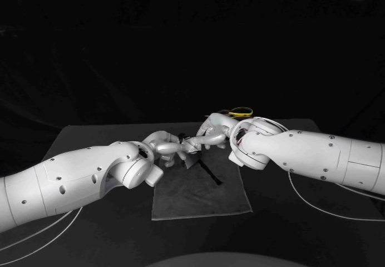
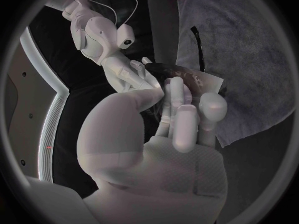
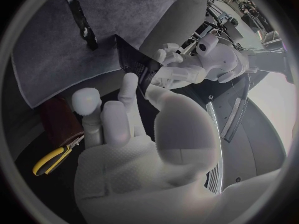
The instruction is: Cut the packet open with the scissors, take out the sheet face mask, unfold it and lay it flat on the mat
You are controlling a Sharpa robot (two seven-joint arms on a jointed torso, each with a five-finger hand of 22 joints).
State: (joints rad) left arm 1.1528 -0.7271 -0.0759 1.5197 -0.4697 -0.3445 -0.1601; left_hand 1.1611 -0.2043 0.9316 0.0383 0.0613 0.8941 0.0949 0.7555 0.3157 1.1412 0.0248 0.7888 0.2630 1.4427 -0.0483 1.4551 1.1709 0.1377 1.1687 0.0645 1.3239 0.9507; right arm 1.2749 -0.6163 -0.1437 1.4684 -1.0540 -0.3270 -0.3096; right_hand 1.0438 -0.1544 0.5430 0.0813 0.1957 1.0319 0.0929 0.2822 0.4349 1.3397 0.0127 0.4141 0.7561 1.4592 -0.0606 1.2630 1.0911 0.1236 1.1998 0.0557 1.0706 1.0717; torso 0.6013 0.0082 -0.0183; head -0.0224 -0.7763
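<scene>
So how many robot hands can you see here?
2. The left hand comes in from the left and the right hand from the right. They meet above the far end of the mat, both holding the packet. No others seem hidden.

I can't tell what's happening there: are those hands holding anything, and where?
The mask packet, between both hands above the mat. The left hand pinches one edge; the right hand touches the same edge, grip unclear.
</scene>
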